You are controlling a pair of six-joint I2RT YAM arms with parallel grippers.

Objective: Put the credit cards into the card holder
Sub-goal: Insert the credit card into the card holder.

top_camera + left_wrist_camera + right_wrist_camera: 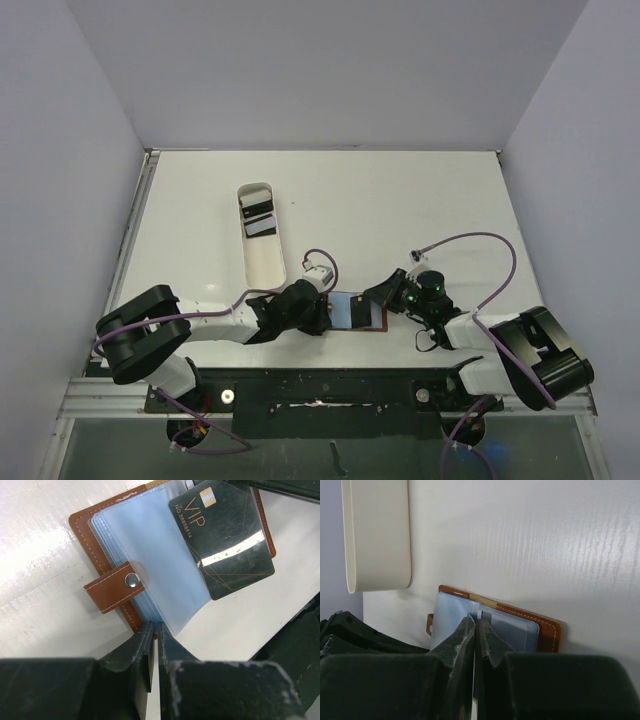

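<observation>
Near the table's (400,200) front edge, the two arms meet over the card holder (150,545), which lies open and flat on the white surface.

1. Left gripper (155,632): the jaws are pressed almost together. They appear to nip the near edge of the card holder beside the closure tab (112,589).
2. Right gripper (476,622): the jaws are pressed together on a thin card seen edge-on, just above the open card holder.
3. Card holder: the cover is brown leather with pale stitching. Inside is a stack of pale blue, translucent sleeves (130,530). The tab is folded over the sleeves and carries a round metal snap (131,581).
4. Black VIP credit card (225,535): it has gold lettering, a number line and a small chip. It lies tilted across the page opposite the tab, and one corner overhangs onto the table. It cannot be told whether it sits inside a sleeve.

Farther back on the left is the white oval tray (265,265). It holds more credit cards (258,217) at its far end, well apart from the card holder.
</observation>
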